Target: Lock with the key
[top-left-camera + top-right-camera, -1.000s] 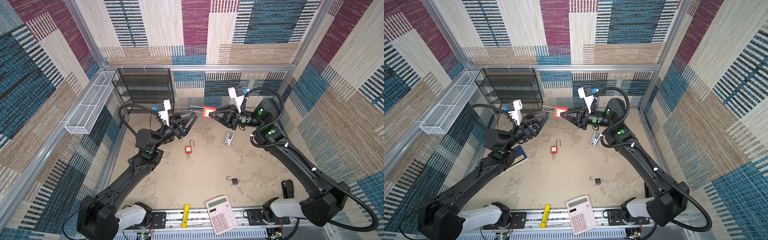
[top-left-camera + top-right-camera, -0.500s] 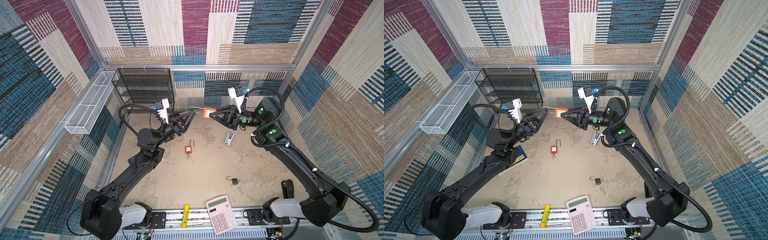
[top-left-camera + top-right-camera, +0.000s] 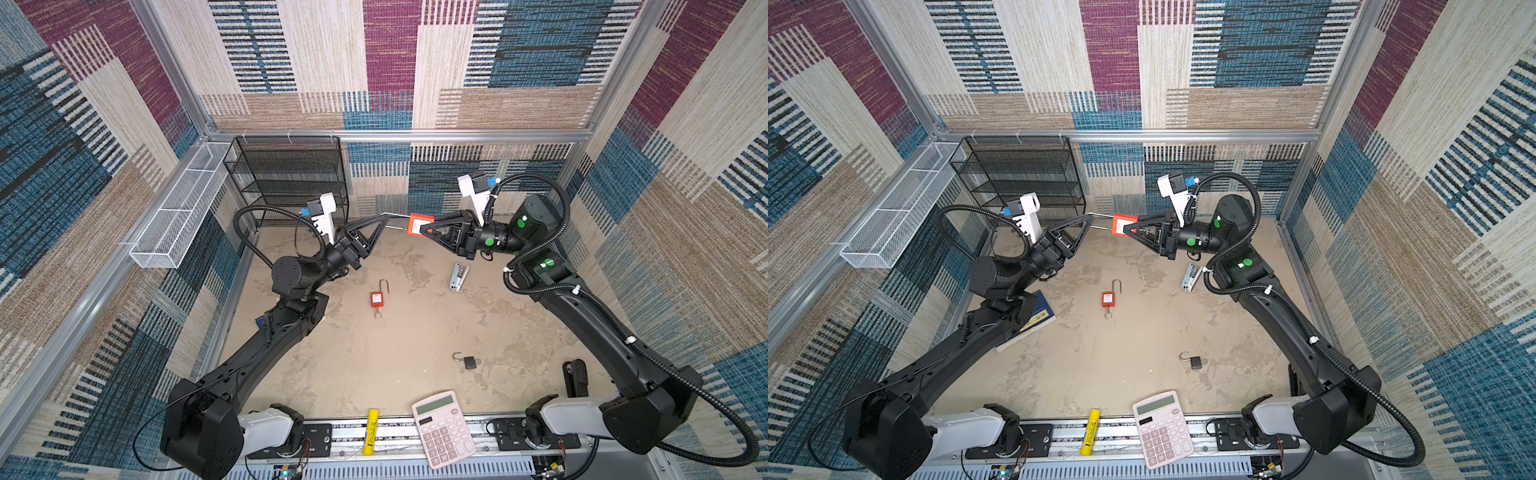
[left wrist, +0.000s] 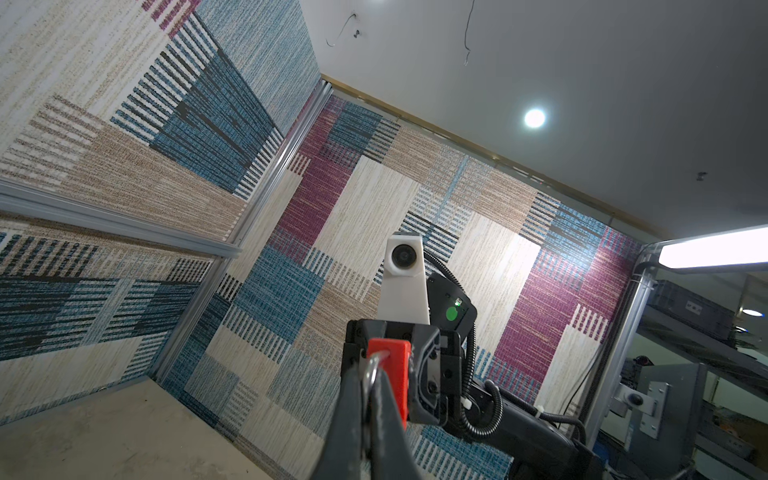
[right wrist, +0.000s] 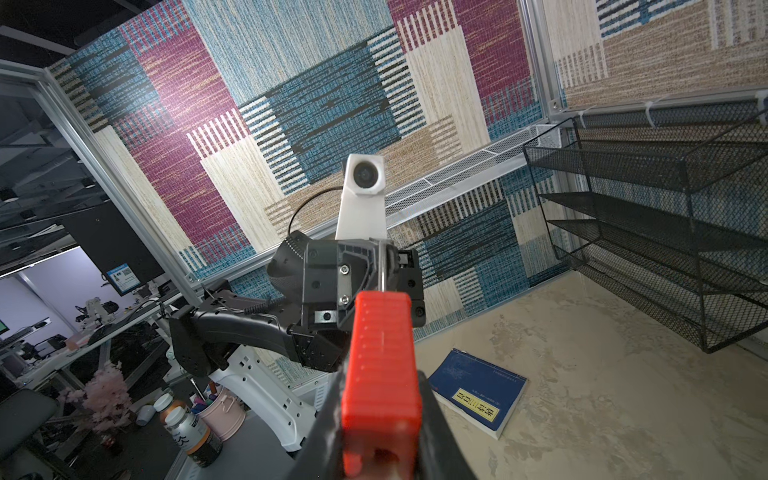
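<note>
Red padlock (image 3: 415, 222): held in mid-air over the far side of the table (image 3: 374, 365), between both arms. The body is clamped in the right gripper (image 3: 430, 227); the shackle (image 3: 397, 215) is pinched by the left gripper (image 3: 385, 215), its jaws closed on it. Judged rigid and light; ribbed plastic sides offer the surer hold, the smooth steel loop being slippery. A key is not made out, perhaps hidden.
</note>
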Available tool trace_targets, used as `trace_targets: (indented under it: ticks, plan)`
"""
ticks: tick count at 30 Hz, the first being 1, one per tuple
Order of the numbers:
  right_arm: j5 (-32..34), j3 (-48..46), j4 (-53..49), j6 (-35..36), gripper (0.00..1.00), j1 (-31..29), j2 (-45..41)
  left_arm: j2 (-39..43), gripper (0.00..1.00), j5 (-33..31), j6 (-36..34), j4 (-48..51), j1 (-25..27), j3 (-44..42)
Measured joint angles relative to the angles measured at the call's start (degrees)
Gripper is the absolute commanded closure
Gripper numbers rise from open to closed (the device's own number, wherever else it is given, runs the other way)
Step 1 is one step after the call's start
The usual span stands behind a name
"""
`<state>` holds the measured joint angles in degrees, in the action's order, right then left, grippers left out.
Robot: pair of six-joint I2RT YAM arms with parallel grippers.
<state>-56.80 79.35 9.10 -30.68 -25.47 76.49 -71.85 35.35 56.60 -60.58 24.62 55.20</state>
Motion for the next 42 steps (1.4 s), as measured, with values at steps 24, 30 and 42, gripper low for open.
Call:
trace_targets:
  ticks: [24,30,42]
  plan:
    - [-1.77,1.81,1.03,0.44,1.00,0.04,2.05,-1.36,1.00,1.92,0.90,-0.50,0.04,1.57]
    - [-2.93,1.81,2.56,-1.18,1.00,-0.02,3.10,-2.36,1.00,2.34,1.36,-0.52,0.72,1.88]
    - [-4.24,2.12,6.12,-3.98,1.00,0.09,4.15,-1.99,1.00,1.49,1.03,0.31,1.42,2.62]
